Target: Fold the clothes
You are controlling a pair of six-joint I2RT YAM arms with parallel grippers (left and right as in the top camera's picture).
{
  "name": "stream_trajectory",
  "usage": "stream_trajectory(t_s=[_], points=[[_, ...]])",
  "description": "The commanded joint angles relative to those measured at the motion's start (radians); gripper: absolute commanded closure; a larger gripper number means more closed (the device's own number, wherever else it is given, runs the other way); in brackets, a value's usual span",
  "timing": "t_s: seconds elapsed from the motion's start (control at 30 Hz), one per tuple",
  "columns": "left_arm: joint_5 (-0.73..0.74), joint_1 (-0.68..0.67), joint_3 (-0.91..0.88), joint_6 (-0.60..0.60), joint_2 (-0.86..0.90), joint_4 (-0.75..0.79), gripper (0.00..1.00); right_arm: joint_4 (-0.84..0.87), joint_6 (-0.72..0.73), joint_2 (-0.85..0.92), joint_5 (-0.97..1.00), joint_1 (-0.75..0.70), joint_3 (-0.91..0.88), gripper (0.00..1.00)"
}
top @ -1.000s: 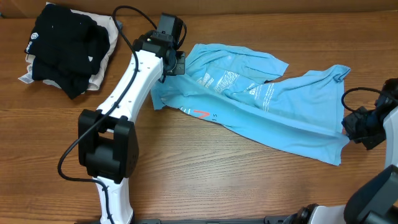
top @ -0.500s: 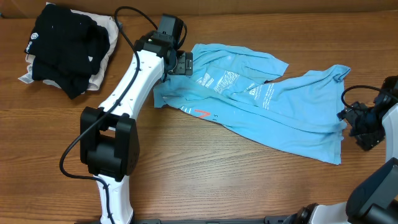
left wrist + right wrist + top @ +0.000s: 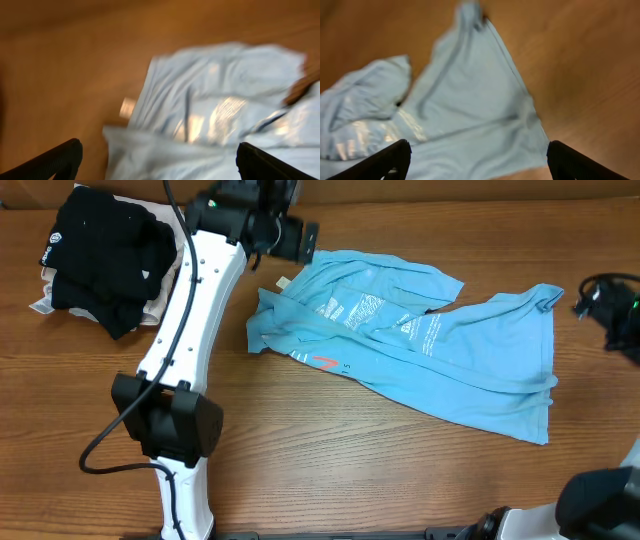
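1. Where the overhead camera looks down, the T-shirt [image 3: 430, 350], sky-blue with white print, lies rumpled and unfolded on the wooden table [image 3: 330, 470], reaching from the centre to the right. The left gripper [image 3: 303, 242] hangs by its upper-left corner. The right gripper [image 3: 605, 305] sits off its right end, clear of the cloth. How far either one is open cannot be read from above. A black garment [image 3: 100, 255] rests on a beige cloth [image 3: 172, 265] at far left.
2. Left wrist, blurred: the left gripper [image 3: 157, 147] is spread wide and grasps nothing, fingers [image 3: 55, 160] at the lower corners, with the T-shirt [image 3: 215, 100] below.
3. Right wrist, blurred: the right gripper [image 3: 477, 145] is likewise spread wide and empty above the T-shirt [image 3: 465, 100].
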Motion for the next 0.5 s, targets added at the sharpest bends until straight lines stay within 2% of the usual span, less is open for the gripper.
stream_trajectory(t_s=[0.0,0.17,0.47], points=[[0.049,-0.043,0.040,0.076,-0.006,0.053,0.00,0.008,-0.052,-0.012,-0.018,0.042,0.085,0.11],[0.034,-0.070,0.040,0.095,0.062,0.203,0.00,0.013,-0.052,-0.006,-0.017,0.109,0.093,0.11],[0.026,-0.090,0.040,0.140,0.324,0.417,0.00,-0.028,-0.052,-0.004,-0.014,0.140,0.092,0.11]])
